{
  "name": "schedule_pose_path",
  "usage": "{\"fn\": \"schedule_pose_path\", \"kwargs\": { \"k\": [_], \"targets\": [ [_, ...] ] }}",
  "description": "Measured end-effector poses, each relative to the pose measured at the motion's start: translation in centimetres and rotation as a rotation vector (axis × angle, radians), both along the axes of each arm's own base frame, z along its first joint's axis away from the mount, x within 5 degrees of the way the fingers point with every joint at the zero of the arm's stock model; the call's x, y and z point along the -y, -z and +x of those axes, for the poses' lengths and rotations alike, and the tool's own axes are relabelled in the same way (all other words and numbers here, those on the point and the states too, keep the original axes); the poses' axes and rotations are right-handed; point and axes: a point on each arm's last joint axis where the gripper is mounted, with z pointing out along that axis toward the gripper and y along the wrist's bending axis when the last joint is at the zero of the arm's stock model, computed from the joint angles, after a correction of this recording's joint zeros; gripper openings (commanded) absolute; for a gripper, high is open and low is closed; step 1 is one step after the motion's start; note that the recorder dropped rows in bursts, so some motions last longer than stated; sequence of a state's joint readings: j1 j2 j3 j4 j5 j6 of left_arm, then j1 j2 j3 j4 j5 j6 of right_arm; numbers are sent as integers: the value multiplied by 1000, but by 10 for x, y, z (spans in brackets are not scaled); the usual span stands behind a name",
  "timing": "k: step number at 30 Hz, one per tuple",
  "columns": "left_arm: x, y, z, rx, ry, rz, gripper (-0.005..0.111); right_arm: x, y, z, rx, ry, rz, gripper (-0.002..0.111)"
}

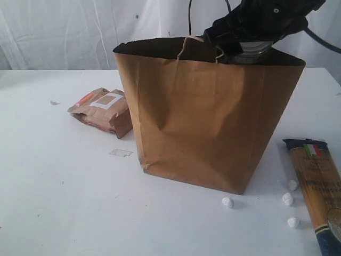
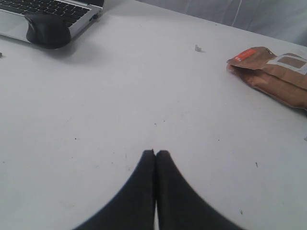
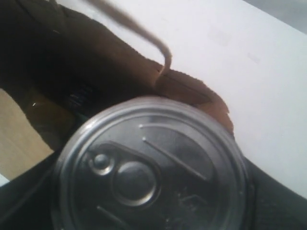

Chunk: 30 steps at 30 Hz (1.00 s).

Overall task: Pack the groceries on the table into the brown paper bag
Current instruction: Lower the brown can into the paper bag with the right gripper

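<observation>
The tall brown paper bag (image 1: 208, 117) stands open mid-table (image 1: 64, 202). Just above its mouth at the back right, my right gripper (image 1: 249, 47) is shut on the pull-tab can (image 1: 251, 53). In the right wrist view the can's lid (image 3: 153, 167) fills the space between the dark fingers (image 3: 273, 201), with the bag's dark inside (image 3: 96, 62) beyond it. The brown labelled pouch (image 1: 104, 109) (image 2: 276, 74) lies left of the bag. The long spaghetti packet (image 1: 318, 186) lies at the right. My left gripper (image 2: 155, 154) is shut on nothing over bare table. Jar, bottle and carton are out of view.
A laptop (image 2: 43, 12) with a black mouse (image 2: 48, 31) resting on it shows in the left wrist view, beyond the left gripper. Small white crumpled bits (image 1: 227, 202) lie between the bag and the spaghetti. A clear scrap (image 1: 121, 153) sits by the bag's left corner.
</observation>
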<state>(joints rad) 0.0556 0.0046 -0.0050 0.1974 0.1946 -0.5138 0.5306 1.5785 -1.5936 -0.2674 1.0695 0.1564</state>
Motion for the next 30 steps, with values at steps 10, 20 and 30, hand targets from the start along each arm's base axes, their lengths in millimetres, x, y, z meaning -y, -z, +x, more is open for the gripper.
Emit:
{"fn": "schedule_pose_path", "kwargs": {
  "k": [10,20,30],
  "targets": [
    [0,0,0,0,0,0,0,1,-1,0,-7,4,-6,50],
    [0,0,0,0,0,0,0,1,-1,-1,-15,7,-11,74],
    [0,0,0,0,0,0,0,3,1,-3,-43,15,-23,79]
  ]
}}
